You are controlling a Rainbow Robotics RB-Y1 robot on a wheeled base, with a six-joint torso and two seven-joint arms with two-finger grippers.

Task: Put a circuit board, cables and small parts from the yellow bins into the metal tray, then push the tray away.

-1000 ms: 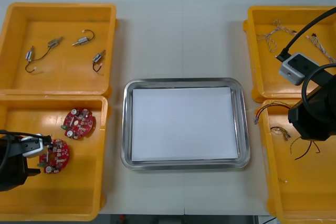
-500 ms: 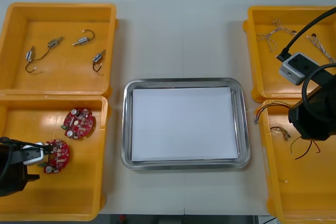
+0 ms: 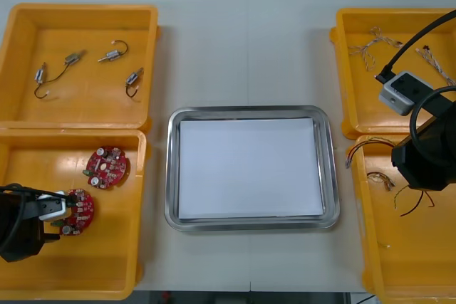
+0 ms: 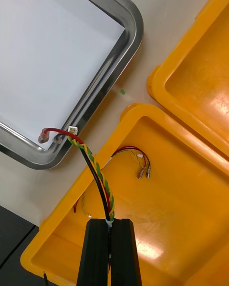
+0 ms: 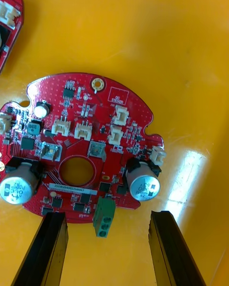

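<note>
I had the left jaws down in the near-left yellow bin (image 3: 71, 275), spread wide and gripping nothing. The fingers (image 5: 43, 248) stood just short of the edge of a round red circuit board (image 5: 81, 138) lying flat on the bin floor, its green terminal block (image 5: 104, 215) in line with the gap. A second board (image 3: 107, 167) lay just beside it.

The right jaws were pinched narrow on a twisted red and yellow cable (image 4: 98, 176) above the near-right bin (image 4: 176, 219), with the cable's connector end reaching over the rim of the metal tray (image 4: 131, 28). The tray sat mid-counter, white inside and bare.

I judged the board pick to be the step in hand. The next move called for easing the left jaws onto the board's edge, closing, then carrying the board to the tray.
</note>
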